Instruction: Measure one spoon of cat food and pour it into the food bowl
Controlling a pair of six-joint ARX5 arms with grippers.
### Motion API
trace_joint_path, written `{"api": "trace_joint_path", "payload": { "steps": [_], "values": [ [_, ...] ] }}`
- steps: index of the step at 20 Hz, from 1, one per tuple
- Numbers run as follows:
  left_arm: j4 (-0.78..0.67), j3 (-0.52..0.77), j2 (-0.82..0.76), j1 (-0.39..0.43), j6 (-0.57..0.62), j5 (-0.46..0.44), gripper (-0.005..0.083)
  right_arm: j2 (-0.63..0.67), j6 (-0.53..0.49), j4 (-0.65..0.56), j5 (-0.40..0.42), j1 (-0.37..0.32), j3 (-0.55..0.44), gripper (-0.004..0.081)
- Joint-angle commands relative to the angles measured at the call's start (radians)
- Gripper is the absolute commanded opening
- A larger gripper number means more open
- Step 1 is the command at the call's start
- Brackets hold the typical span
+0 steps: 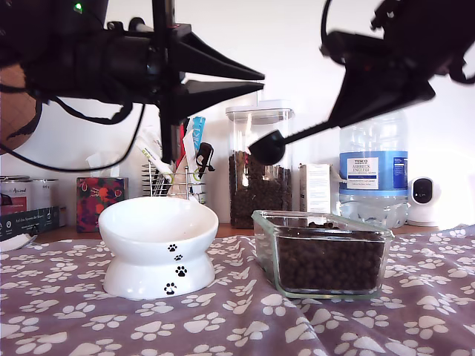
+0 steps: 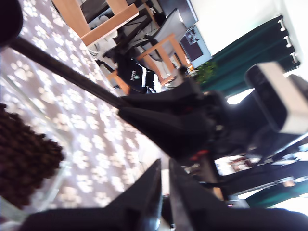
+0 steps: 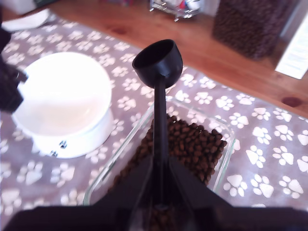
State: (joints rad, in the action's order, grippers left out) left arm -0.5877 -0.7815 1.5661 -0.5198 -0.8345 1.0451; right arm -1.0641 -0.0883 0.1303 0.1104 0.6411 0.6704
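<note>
Where a paw-print cloth covers the table, 2 arms hang above it in the exterior view.

1. My first gripper reaches in from 9 o'clock in the exterior view, high above the bowl. Its jaws stand level with only a narrow gap between the tips, and they hold nothing.
2. My second gripper comes down from 2 o'clock in the exterior view. Its jaws are clamped on the far end of the spoon's handle.
3. Behind, in the exterior view, a water bottle stands at 3 o'clock of a clear canister that holds kibble.
4. A glass dish sits on the cloth at 3 o'clock of the bowl in the exterior view, near it but apart.
5. The bowl, white with paw prints on its base, stands upright. Its inside looks bare in the second wrist view.
6. The spoon is held in the air, well above the dish rim nearest the bowl, cup lower than handle. The cup looks empty in the second wrist view.
7. The cat food fills the dish close to its rim.
</note>
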Motion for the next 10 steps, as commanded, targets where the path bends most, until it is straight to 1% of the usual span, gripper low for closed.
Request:
{"api": "trace_joint_path", "payload": {
  "steps": [1, 3, 5, 7, 10],
  "values": [
    [0.136, 0.007, -0.069, 0.012, 0.126, -0.027, -0.0019, -0.004, -0.040, 0.129, -0.005, -0.001, 0.048, -0.0013],
    [0.325, 0.007, -0.140, 0.016, 0.280, -0.084, -0.0019, -0.004, -0.091, 0.236, 0.005, -0.003, 0.095, -0.0013],
    [0.519, 0.007, -0.219, 0.016, 0.438, -0.173, -0.0019, -0.005, -0.123, 0.301, 0.023, -0.010, 0.139, -0.0013],
    [0.694, 0.007, -0.299, 0.016, 0.581, -0.285, -0.0019, -0.005, -0.177, 0.361, 0.061, -0.009, 0.181, -0.0013],
    [0.896, 0.007, -0.416, 0.016, 0.739, -0.492, -0.0019, -0.024, -0.257, 0.451, 0.107, -0.009, 0.238, -0.0013]
  ]
}}
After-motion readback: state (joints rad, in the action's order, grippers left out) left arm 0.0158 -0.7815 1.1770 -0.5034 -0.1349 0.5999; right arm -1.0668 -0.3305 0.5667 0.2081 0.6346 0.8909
